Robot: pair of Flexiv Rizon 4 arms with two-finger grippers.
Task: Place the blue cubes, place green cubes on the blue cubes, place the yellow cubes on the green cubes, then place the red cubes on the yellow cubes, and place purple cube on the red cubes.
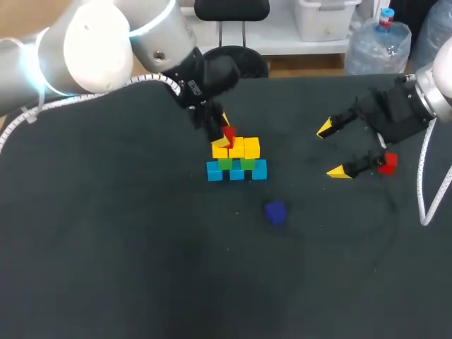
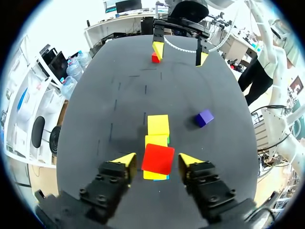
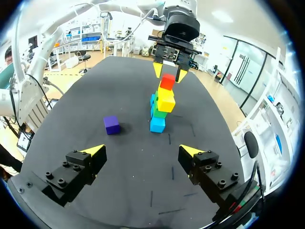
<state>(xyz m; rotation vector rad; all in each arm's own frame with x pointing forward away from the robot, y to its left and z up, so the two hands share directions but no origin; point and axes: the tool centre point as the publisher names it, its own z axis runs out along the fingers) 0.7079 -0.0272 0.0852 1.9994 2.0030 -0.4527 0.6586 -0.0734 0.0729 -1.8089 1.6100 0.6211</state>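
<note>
Mid-table stands a stack: a row of blue cubes [image 1: 236, 171], green cubes [image 1: 225, 164] on them, yellow cubes [image 1: 245, 148] above. A red cube [image 1: 228, 135] rests tilted on the yellow layer's left end. My left gripper [image 1: 220, 129] straddles this red cube [image 2: 157, 159], open, with a thin gap at each fingertip. The purple cube [image 1: 275, 212] lies alone in front of the stack. A second red cube [image 1: 387, 163] lies at the right, beside my right gripper [image 1: 332, 150], which hangs open and empty [image 3: 142, 155], facing the stack [image 3: 162, 102].
The black table [image 1: 106, 247] has bare room to the left and along the front. The right arm's white cable [image 1: 422, 187] loops over the table's right edge.
</note>
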